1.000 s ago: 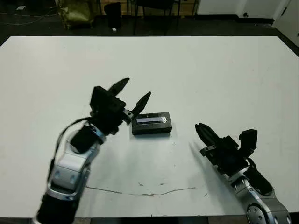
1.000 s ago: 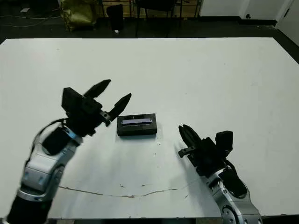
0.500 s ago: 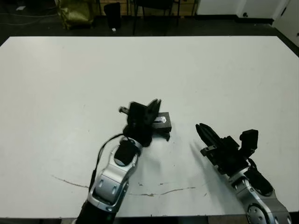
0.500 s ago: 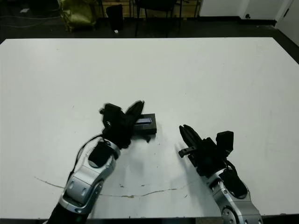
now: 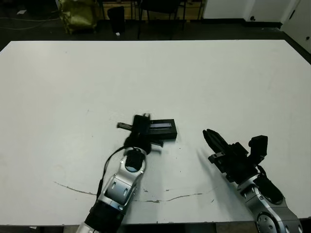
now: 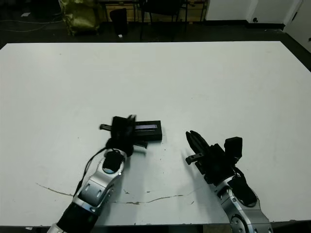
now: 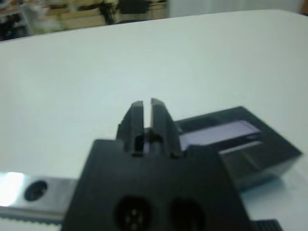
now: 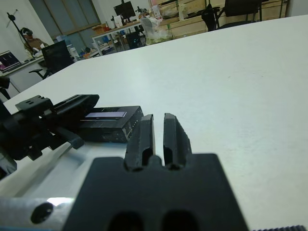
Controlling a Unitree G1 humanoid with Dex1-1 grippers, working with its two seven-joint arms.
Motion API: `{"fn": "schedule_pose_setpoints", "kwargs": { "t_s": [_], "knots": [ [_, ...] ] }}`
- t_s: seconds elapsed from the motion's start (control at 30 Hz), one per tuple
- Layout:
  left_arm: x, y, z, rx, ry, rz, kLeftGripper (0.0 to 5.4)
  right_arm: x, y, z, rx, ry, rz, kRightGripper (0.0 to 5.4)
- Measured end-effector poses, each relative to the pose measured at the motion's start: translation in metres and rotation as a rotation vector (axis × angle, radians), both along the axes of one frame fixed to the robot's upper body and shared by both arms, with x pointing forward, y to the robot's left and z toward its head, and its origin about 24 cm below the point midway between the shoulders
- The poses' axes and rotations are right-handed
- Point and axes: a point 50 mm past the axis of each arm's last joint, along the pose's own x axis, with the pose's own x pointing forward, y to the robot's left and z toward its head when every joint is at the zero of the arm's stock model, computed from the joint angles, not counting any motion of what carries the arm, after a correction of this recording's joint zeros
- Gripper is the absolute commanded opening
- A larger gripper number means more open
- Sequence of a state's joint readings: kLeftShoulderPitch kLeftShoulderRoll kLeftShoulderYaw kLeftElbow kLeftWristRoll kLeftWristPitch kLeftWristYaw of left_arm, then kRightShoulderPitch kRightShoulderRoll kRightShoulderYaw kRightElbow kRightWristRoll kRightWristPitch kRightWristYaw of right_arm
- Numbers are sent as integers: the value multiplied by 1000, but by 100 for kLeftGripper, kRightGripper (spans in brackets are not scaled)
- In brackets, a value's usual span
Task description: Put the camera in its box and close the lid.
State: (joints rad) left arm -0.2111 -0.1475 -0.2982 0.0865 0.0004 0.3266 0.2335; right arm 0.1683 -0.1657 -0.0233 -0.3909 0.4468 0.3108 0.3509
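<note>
Lid [image 5: 162,127] on box | pale stripe | writing unreadable

Both eye views are looking down across the table [image 5: 218,73]; both wrist cameras are sitting low, close, sharing the lid [image 8: 111,117].

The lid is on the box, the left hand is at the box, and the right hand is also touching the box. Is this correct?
Not fully. The right hand is apart from the box, with bare table between them, as the left eye view shows. The lid is on, and the left hand is at the box.
</note>
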Motion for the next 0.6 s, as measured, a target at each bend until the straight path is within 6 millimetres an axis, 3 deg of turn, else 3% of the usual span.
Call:
{"fn": "schedule_pose_setpoints", "kwargs": {
  "t_s": [0.37, 0.53, 0.6],
  "knots": [
    [-2, 1, 7, -34, 47, -9, 2, 0, 1, 0, -2, -5, -3, 0],
    [-18, 4, 21, -110, 12, -39, 2, -1, 1, -1, 1, -3, -5, 0],
    [-26, 6, 36, -155, -52, -63, 2, -1, 1, -1, 0, -4, -5, 0]
  ]
}}
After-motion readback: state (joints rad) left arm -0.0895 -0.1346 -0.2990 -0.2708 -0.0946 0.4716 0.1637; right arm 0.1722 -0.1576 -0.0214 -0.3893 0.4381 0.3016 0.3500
